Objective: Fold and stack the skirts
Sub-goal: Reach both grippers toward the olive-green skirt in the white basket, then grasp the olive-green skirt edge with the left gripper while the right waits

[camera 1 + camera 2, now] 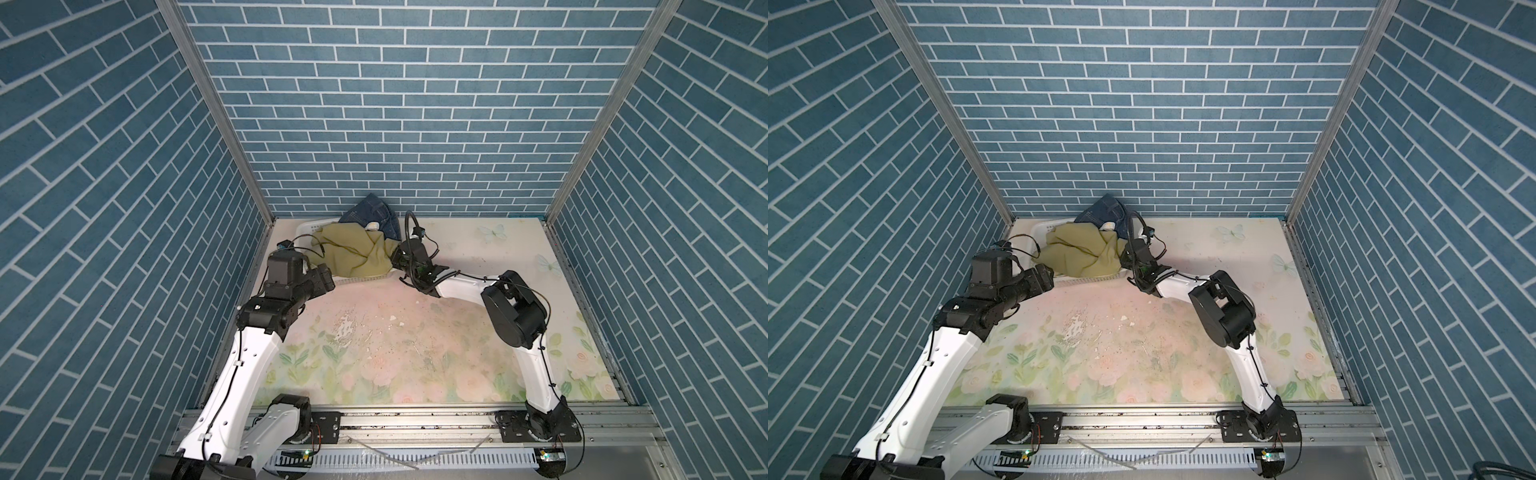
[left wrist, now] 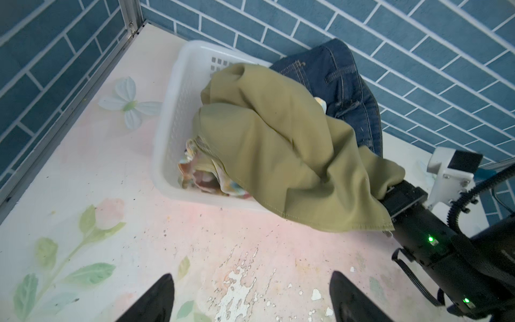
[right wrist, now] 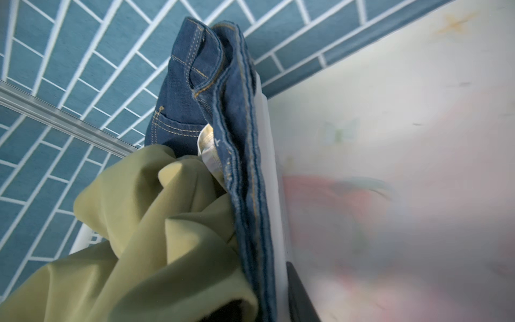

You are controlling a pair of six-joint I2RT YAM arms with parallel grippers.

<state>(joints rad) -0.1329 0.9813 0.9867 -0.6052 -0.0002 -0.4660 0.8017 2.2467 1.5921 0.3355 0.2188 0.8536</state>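
The olive-green skirt (image 1: 353,253) (image 1: 1084,253) lies heaped over the white basket (image 2: 178,97) at the back wall. Its lower edge drapes over the right gripper (image 2: 401,195). Behind it the dark blue denim skirt (image 2: 334,78) (image 3: 195,83) leans on the wall. The pastel flowered skirt (image 2: 200,172) shows inside the basket under the olive one. My right gripper (image 3: 262,295) is shut at the basket's right side, with olive cloth (image 3: 139,237), the denim hem and the basket wall between its jaws. My left gripper (image 2: 250,295) hangs open over the bare table in front of the basket.
The basket (image 1: 307,227) stands in the back left part of the flowered table (image 1: 415,332). Brick-pattern walls close the left, back and right sides. The left arm's wrist (image 1: 316,282) hangs just left of the basket's front corner.
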